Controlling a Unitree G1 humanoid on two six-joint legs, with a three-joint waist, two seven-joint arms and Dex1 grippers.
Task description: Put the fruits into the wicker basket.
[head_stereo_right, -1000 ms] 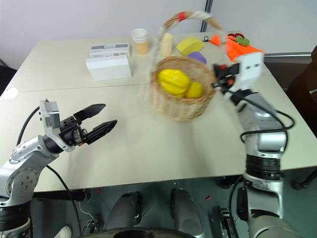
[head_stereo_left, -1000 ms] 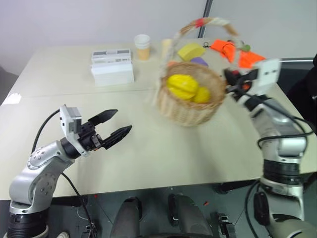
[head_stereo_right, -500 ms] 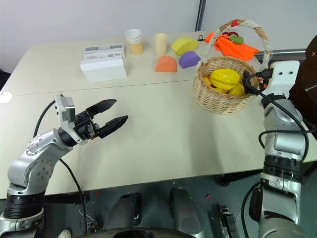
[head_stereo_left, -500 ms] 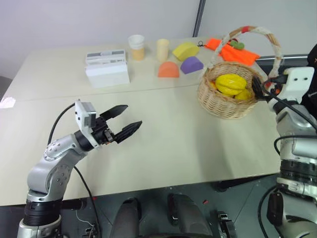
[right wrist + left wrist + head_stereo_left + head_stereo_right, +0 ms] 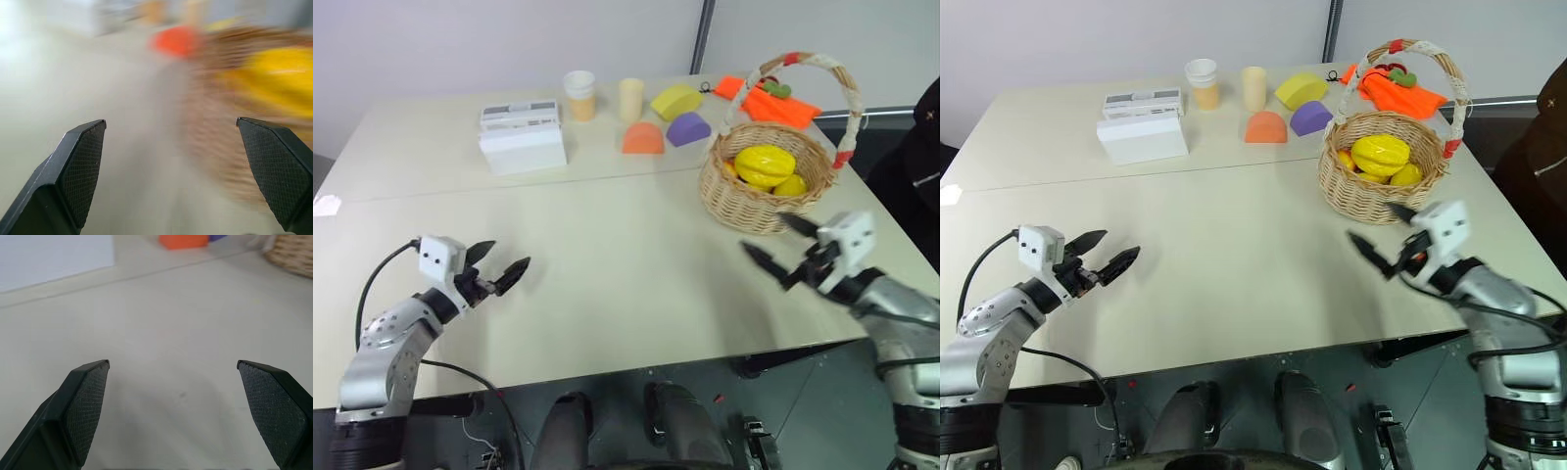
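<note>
both grippers (image 5: 497, 265) (image 5: 775, 247) gape empty; star fruit (image 5: 765, 164) sits in wicker basket (image 5: 744, 201).

left hand (image 5: 497, 268) agape, right hand (image 5: 779, 247) agape

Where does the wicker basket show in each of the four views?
Left eye: the basket stands right of centre on the table.
Right eye: the basket again right of centre.
Left wrist: a strip of its woven wall at the corner.
Right wrist: blurred weave around yellow fruit.
Shared landmark: the orange block beside it.
</note>
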